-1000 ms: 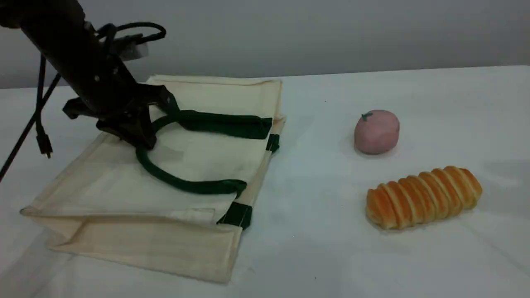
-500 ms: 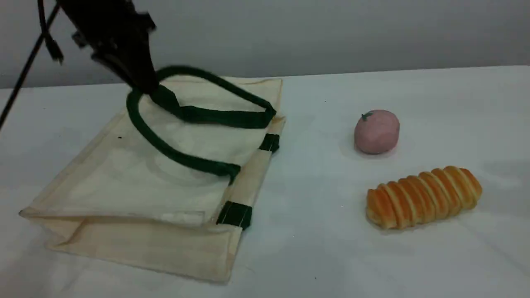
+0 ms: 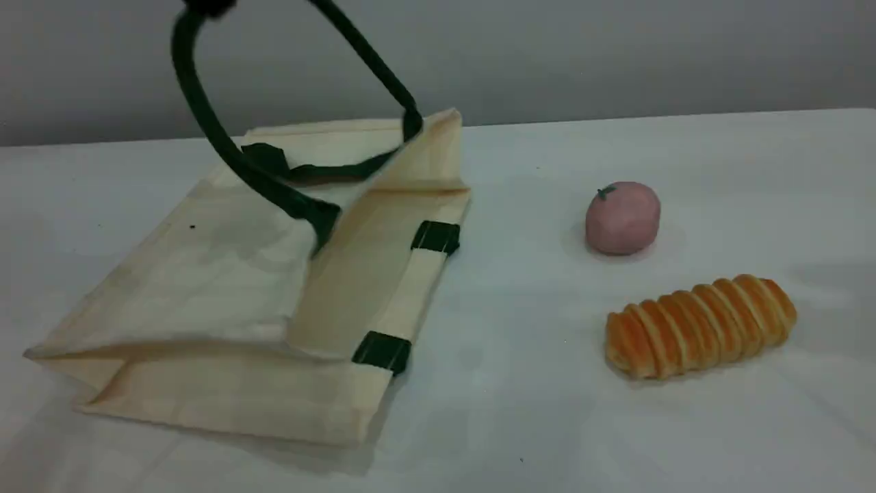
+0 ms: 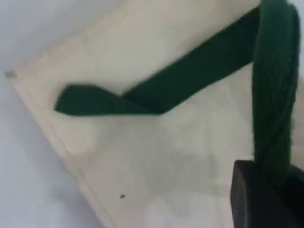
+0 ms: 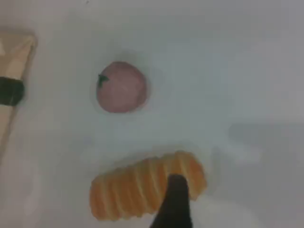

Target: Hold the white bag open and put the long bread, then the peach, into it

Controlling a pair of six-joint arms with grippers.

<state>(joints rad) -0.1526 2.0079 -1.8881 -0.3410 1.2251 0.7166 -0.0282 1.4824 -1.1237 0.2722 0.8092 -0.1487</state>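
The white bag [image 3: 205,287] lies on its side at the table's left, its mouth facing right. My left gripper [image 4: 263,190] is shut on one dark green handle [image 3: 205,116], which runs up out of the scene view's top edge. That pull lifts the bag's upper panel, so the mouth gapes a little. The other handle [image 4: 156,90] lies flat on the cloth. The pink peach [image 3: 623,218] sits to the right, apart from the bag. The ridged long bread [image 3: 701,325] lies in front of it. My right gripper [image 5: 175,204] hovers open over the bread [image 5: 142,190], holding nothing.
White table cloth surrounds everything, with a grey wall behind. About a hand's width of bare cloth separates the bag's mouth from the peach [image 5: 121,88]. The bag's rim with a green patch [image 5: 9,90] shows at the right wrist view's left edge.
My left gripper has risen out of the scene view's top with the handle in it. The bag's upper panel has lifted and its mouth has started to gape. Peach and bread have not moved.
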